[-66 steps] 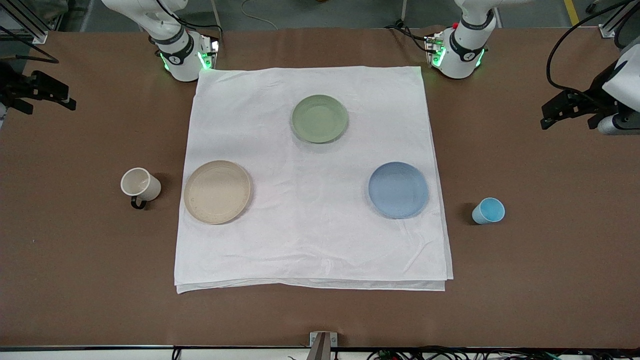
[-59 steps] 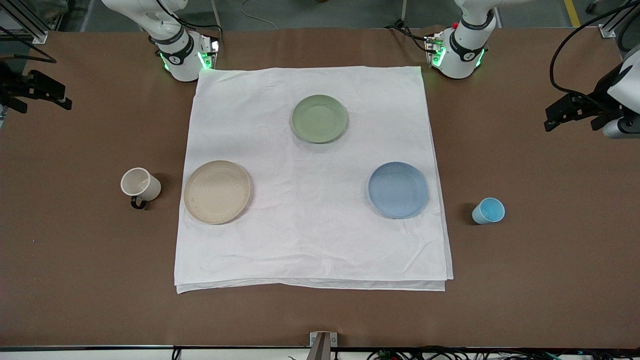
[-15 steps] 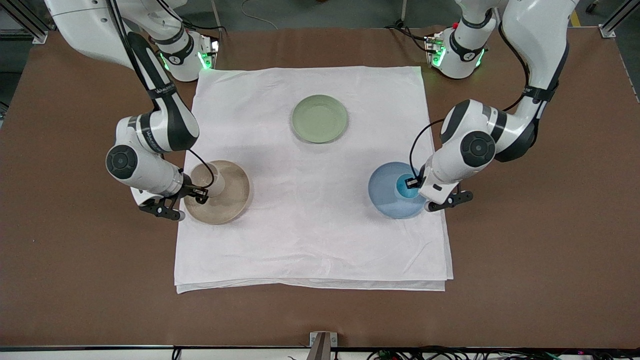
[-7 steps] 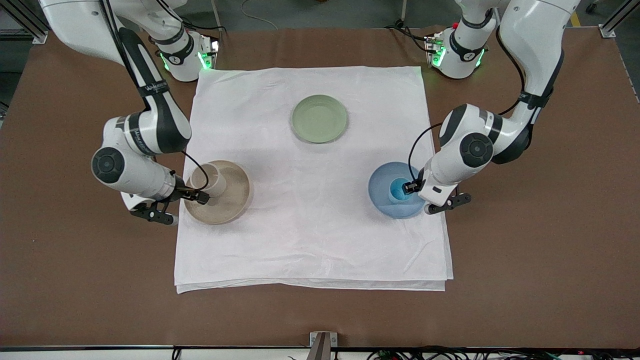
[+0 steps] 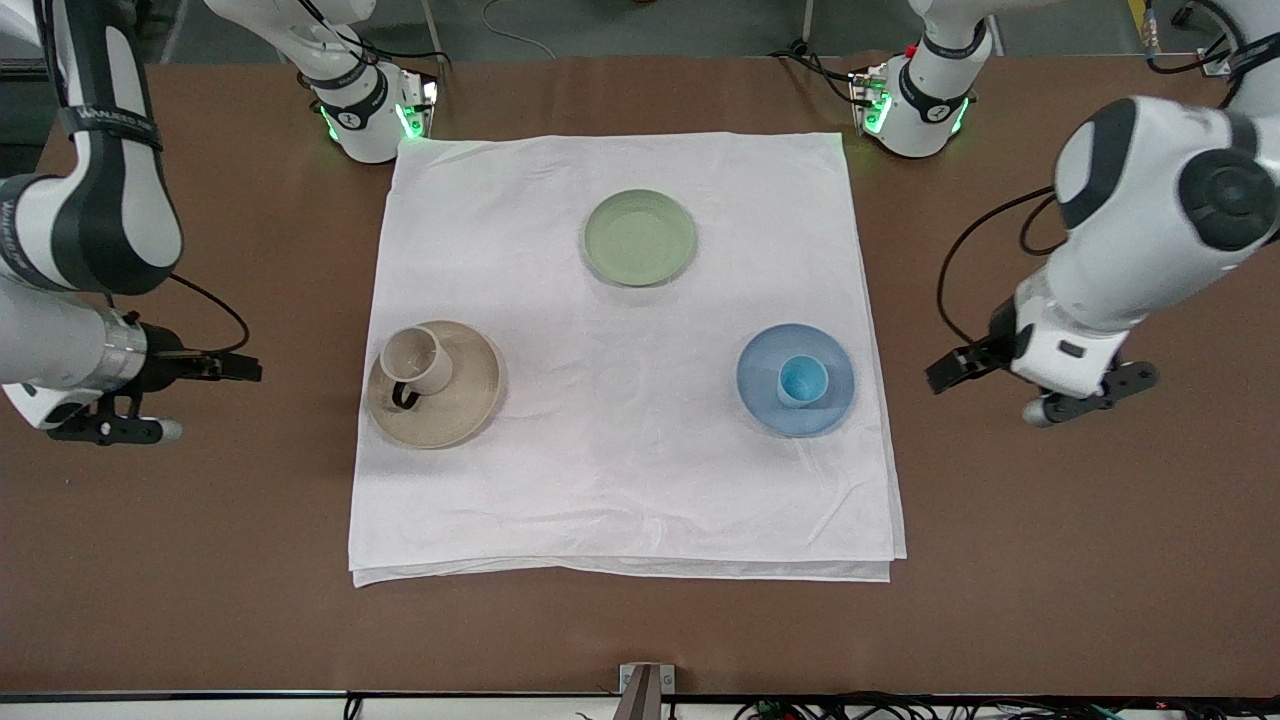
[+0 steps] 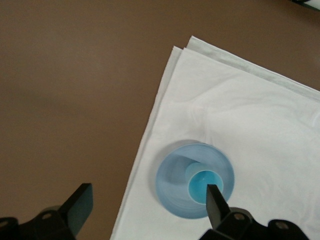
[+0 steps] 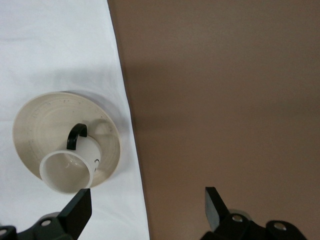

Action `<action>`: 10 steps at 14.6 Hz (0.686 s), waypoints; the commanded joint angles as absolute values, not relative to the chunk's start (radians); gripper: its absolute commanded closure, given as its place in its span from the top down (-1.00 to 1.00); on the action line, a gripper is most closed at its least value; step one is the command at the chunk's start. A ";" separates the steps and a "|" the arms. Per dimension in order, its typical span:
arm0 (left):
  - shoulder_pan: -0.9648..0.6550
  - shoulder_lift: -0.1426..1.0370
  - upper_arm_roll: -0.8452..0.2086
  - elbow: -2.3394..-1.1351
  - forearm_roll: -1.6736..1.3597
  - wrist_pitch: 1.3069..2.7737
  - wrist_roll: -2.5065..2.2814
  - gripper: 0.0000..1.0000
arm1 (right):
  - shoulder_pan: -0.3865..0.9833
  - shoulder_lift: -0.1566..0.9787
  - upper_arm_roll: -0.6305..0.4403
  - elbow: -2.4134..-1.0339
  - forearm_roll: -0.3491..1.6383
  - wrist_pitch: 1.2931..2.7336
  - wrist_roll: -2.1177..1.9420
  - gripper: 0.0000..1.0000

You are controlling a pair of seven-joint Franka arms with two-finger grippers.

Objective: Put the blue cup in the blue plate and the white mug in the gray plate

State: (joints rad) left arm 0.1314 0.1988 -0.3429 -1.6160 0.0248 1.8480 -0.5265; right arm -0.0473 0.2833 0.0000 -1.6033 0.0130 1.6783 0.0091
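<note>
Two placements look done, so we judge the task at its closing step. Front view: we see the small light-blue tapered cup (image 5: 802,380) upright on the round matte blue plate (image 5: 765,402), and the cream mug with black loop handle (image 5: 417,362) on the beige ringed plate (image 5: 455,420), both on the white cloth (image 5: 620,480) over the brown bench (image 5: 1080,560); a pale green plate (image 5: 639,237) sits empty, nearer the bases. Left gripper (image 5: 975,362) hangs over bare bench at the left arm's end, right gripper (image 5: 220,368) at the right arm's end.

Left wrist view: left gripper (image 6: 150,210) spread wide, empty, cup (image 6: 199,183) off to one side.

Right wrist view: right gripper (image 7: 147,210) wide, empty, mug (image 7: 70,169) on its plate (image 7: 35,125).

Next, we'd only expect parking both arms clear.
</note>
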 commanded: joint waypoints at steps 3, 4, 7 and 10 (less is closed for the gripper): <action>0.238 0.181 -0.345 -1.451 0.048 1.659 -0.278 1.00 | -0.098 0.247 0.017 -1.441 -0.009 1.490 0.005 1.00; 0.251 0.172 -0.344 -1.431 0.048 1.622 -0.237 1.00 | -0.100 0.250 0.017 -1.392 -0.011 1.462 0.005 1.00; 0.156 0.088 -0.228 -1.431 0.046 1.560 -0.126 1.00 | -0.101 0.250 0.017 -1.342 -0.012 1.447 0.006 1.00; 0.003 0.029 -0.042 -1.443 0.045 1.470 0.009 1.00 | -0.092 0.250 0.023 -1.350 0.008 1.412 0.018 1.00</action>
State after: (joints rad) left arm 0.0628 0.0755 -0.1145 -1.4226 0.0249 1.5096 -0.0673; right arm -0.0862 0.2421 0.0027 -1.3541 0.0065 1.4475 0.0079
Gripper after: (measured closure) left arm 0.000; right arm 0.000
